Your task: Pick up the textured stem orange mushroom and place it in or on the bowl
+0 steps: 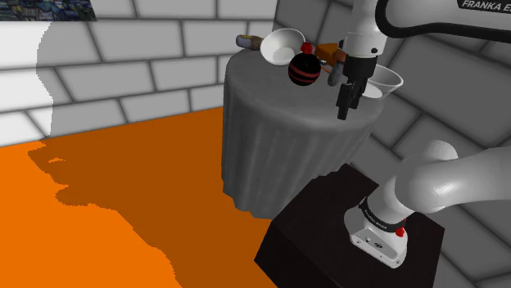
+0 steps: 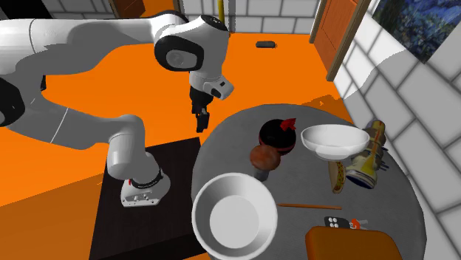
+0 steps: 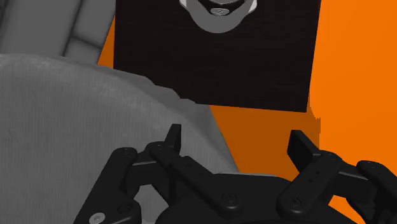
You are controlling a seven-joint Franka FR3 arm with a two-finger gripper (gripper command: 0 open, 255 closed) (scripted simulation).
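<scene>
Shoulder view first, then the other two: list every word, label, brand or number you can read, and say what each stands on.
"FRANKA E": dark letters along the arm's white upper link; the shoulder view's right edge cuts the rest off.
Small light print on the black band round the arm's base: too small to read.
No other text can be read, on the table's things or elsewhere.

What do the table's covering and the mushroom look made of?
Table covering: grey cloth with a matte look; it hangs in vertical folds down the side.
Mushroom: hard to tell. It has a smooth brownish-orange cap with a soft sheen on a grey stem, perhaps plastic or ceramic.
</scene>
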